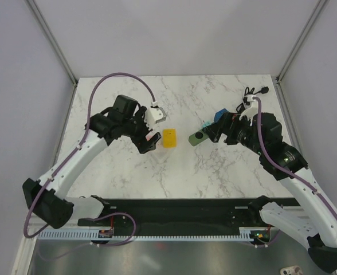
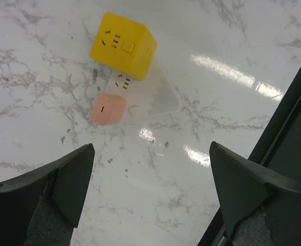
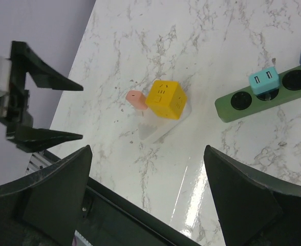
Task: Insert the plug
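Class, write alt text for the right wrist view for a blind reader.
A yellow cube socket sits on a marble table, framed by the open right gripper. A green power strip holding a cyan adapter lies toward the picture's right edge.

Socket cube (image 2: pixel 124 45) sits mid-table, small block (image 2: pixel 108 109) just beside it on the left. Power strip (image 3: pixel 223 108) lies near on the cube's right, with USB adapter (image 3: pixel 264 82) plugged into its top. Cable (image 1: pixel 254 91) lies at the far right corner.
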